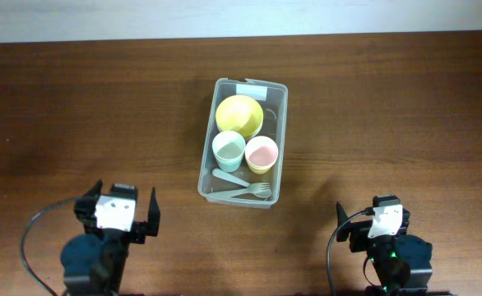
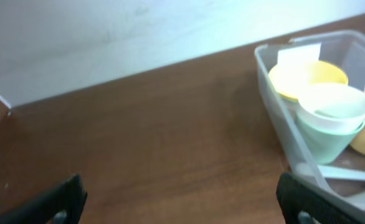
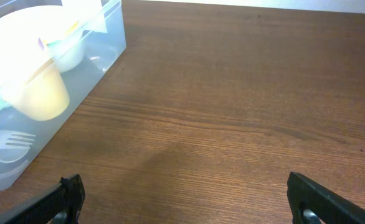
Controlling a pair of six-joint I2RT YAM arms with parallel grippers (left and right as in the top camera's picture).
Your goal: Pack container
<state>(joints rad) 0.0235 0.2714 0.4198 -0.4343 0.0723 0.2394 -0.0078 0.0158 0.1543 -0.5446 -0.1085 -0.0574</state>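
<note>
My left gripper has its jaws spread wide with nothing between them but bare table. The right gripper is the same, wide open and empty. Both are raised at my near edge, which reads to me as a parked pose that leaves the middle free.

The container stands between them, ahead and to the right of the left gripper and ahead and to the left of the right one, well apart from both.

Inside it:
- Farthest from the grippers, by the labelled end, is a yellow bowl.
- Nearer are a mint cup and a pink cup, side by side and upright so they fit the width.
- Nearest me, a pale fork lies flat along the short wall, with what I take to be a spoon beside it, though it is too washed out to be sure.

I see nothing loose on the table, so I judge the packing essentially complete.
</note>
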